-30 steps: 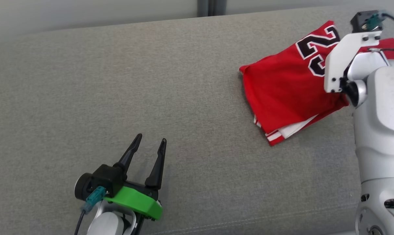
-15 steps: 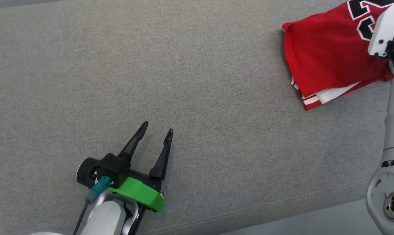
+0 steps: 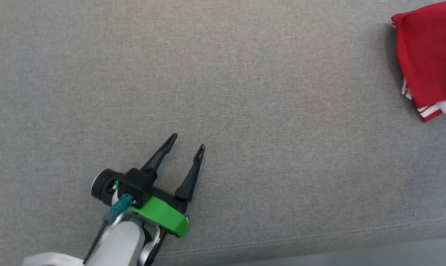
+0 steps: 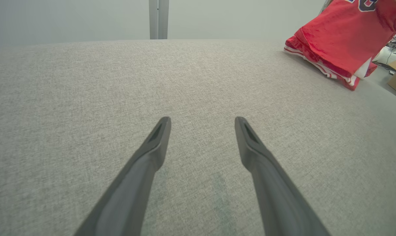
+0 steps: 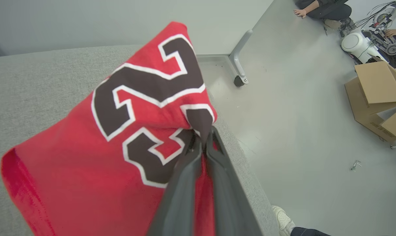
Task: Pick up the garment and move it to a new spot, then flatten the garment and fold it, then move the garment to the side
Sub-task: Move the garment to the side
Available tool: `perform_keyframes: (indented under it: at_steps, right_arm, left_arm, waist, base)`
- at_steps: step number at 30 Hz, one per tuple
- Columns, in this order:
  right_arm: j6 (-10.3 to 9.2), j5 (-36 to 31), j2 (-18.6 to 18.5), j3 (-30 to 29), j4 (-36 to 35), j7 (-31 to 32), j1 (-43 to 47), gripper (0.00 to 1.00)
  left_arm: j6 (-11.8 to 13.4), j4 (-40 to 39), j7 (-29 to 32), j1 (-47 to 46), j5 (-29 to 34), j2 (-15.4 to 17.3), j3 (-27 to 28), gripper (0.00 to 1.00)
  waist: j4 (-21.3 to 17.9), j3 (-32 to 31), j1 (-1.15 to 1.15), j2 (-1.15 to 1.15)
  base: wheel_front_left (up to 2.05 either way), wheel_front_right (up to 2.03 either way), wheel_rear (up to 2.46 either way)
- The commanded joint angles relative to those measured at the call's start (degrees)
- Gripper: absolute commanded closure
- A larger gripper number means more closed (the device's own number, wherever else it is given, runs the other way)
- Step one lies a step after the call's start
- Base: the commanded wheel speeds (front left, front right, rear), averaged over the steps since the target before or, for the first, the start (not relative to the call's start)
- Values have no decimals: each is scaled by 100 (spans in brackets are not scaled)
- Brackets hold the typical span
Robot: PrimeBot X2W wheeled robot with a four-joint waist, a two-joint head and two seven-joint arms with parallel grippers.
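Note:
The garment (image 3: 428,59) is a folded red jersey with dark white-edged numbers and white striped trim, lying at the far right of the grey cushioned surface (image 3: 245,92). In the right wrist view the garment (image 5: 96,154) is lifted at one edge, and my right gripper (image 5: 203,139) is shut on its fabric near the numbers. The left wrist view has the garment (image 4: 339,39) far off at the upper right. My left gripper (image 3: 188,142) rests low over the bare surface at the lower left, open with nothing between its fingers (image 4: 152,154).
Beyond the surface's right edge lies a pale floor (image 5: 299,114) with cardboard boxes (image 5: 378,95), a table leg on a caster (image 5: 239,65), a person's shoe (image 5: 283,219) close by, and people sitting farther off. The surface's front seam (image 3: 319,236) runs along the bottom.
The head camera has shifted a little, and my right gripper drew the garment toward the picture's upper right and the right arm left the picture. The left gripper stays open but has come down a little.

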Motion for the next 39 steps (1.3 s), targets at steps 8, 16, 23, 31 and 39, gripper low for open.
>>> perform_keyframes:
  at_steps: [8,16,23,31,39]
  right_arm:
    - [-11,-426,-511,-475,-276,-251,239,100]
    - [-11,-699,-550,-784,-468,-353,630,0]
    - [-11,-755,-505,-966,-125,-616,819,0]
    - [-11,-266,-41,-753,409,-1918,1134,0]
    - [-11,586,417,68,891,-3241,1630,0]
  left_arm:
    - [-13,-197,77,-382,55,149,-226,0]
    - [-1,-251,59,-445,87,246,-249,0]
    - [90,-328,8,-379,127,291,-177,0]
    - [508,-144,-17,-21,-499,71,434,0]
    - [707,120,68,397,-957,-22,721,0]
  waist:
    - [497,676,0,0]
    - [518,711,0,0]
    - [403,465,0,0]
    - [220,-231,0,0]
    - [173,-1081,0,0]
  base:
    - [0,0,0]
    - [0,0,0]
    - [0,0,0]
    - [0,0,0]
    - [0,0,0]
